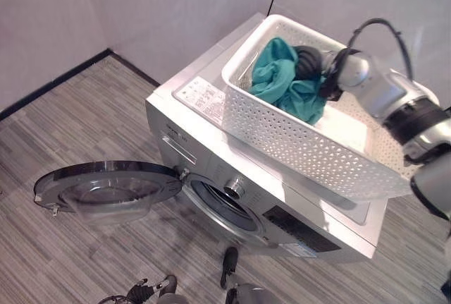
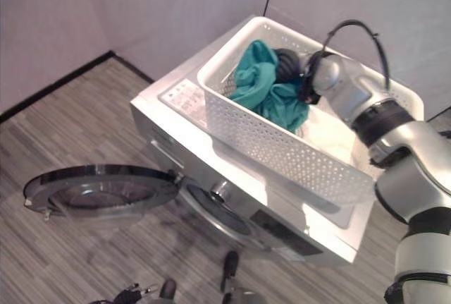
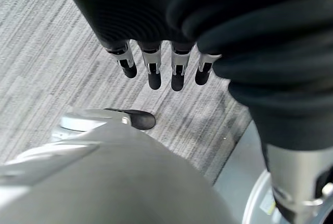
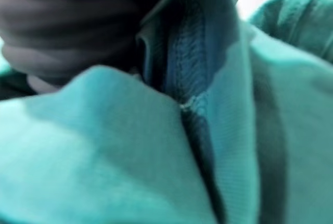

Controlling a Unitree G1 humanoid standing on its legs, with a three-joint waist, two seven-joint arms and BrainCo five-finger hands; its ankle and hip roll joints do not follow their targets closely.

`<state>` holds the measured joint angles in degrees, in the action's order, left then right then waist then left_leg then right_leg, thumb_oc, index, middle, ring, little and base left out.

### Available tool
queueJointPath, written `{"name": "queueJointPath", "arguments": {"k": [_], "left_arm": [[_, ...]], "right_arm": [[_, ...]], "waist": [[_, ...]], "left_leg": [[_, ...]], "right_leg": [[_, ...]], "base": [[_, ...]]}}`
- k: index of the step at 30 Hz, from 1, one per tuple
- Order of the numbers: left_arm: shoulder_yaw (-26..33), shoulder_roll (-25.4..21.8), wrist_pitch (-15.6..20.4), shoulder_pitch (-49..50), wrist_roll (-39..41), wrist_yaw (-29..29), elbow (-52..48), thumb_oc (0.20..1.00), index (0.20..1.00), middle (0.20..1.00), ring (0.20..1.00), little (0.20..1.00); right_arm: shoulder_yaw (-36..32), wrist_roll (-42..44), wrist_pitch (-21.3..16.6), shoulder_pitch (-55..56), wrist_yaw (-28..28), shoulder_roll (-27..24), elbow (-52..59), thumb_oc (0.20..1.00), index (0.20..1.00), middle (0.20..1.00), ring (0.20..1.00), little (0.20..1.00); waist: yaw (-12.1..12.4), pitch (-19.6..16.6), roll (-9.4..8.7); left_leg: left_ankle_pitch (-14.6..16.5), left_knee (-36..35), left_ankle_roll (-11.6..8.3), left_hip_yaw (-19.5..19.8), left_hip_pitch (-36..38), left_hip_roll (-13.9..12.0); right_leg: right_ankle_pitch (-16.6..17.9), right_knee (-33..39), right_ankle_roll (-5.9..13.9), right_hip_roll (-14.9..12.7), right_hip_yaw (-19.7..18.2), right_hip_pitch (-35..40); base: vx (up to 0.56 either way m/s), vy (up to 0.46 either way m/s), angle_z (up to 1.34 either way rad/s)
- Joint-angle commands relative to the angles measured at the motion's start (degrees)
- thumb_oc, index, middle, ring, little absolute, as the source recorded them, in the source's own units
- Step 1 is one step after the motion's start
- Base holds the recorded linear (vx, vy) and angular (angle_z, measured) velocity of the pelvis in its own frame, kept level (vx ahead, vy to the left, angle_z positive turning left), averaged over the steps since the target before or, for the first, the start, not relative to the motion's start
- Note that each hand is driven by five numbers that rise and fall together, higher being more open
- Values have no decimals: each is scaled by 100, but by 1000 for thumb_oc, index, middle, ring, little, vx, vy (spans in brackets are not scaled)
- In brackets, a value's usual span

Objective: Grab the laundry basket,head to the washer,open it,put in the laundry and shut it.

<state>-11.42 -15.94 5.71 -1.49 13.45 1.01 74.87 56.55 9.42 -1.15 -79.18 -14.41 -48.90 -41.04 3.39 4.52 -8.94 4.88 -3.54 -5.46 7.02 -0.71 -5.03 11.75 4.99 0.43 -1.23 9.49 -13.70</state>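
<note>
The white basket (image 1: 303, 138) sat on top of the washer (image 1: 232, 177), whose round door (image 1: 106, 187) hung open at its front. The right hand (image 1: 309, 63) was inside the basket, buried in the teal laundry (image 1: 282, 82); its grasp could not be determined. The left hand (image 3: 156, 70) hung over the floor (image 3: 47, 63) beside the washer, fingers straight and released

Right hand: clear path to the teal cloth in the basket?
Probably yes. The right hand is already down inside the open-topped white basket against the teal cloth; its fingers are hidden, so no grip is confirmed.
</note>
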Motion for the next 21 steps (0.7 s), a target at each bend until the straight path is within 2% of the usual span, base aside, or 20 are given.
{"name": "queueJointPath", "arguments": {"k": [1,2,3,7,14,21], "left_arm": [[-28,-10,101,-25,13,-20,336,1000,1000,1000,1000,1000],[-28,-10,101,-25,13,-20,336,1000,1000,1000,1000,1000],[-24,2,122,0,-23,-49,390,1000,1000,1000,1000,1000],[7,9,121,21,-45,-127,508,1000,1000,1000,1000,1000],[139,90,51,108,-14,-224,609,1000,1000,1000,1000,1000],[106,206,-5,79,-56,-334,623,1000,1000,1000,1000,1000]], "right_arm": [[-451,734,-254,-707,608,-488,-531,200,200,200,200,200],[-451,734,-254,-707,608,-488,-531,200,200,200,200,200],[-759,1047,-359,-879,894,-689,-775,200,200,200,200,200],[-1149,1364,-471,-1266,1326,-803,-1031,200,200,200,200,200],[-1399,1114,-514,-1493,1928,-1003,-850,200,200,200,200,200],[-2074,673,-460,-1185,2665,-1216,-556,200,200,200,200,200]], "waist": [[-16,-95,-106],[-16,-95,-106],[-53,-190,-92],[-91,-367,-68],[-182,-589,9],[-286,-680,120]], "left_leg": [[-174,-146,114,-161,133,-74],[-174,-146,114,-161,133,-74],[-138,-146,121,-175,206,-75],[-80,-146,131,-204,334,-72],[-19,-146,167,-271,461,-47],[33,-146,226,-323,539,18]], "right_leg": [[-850,-82,780,-445,-366,772],[-850,-82,780,-445,-366,772],[-857,-81,785,-455,-365,841],[-890,-76,783,-455,-380,969],[-895,-70,793,-465,-432,1079],[-857,-90,815,-505,-488,1118]], "base": [[41,10,-1],[42,5,1],[49,6,-5],[43,8,-6],[10,6,-5],[-3,19,0]]}}
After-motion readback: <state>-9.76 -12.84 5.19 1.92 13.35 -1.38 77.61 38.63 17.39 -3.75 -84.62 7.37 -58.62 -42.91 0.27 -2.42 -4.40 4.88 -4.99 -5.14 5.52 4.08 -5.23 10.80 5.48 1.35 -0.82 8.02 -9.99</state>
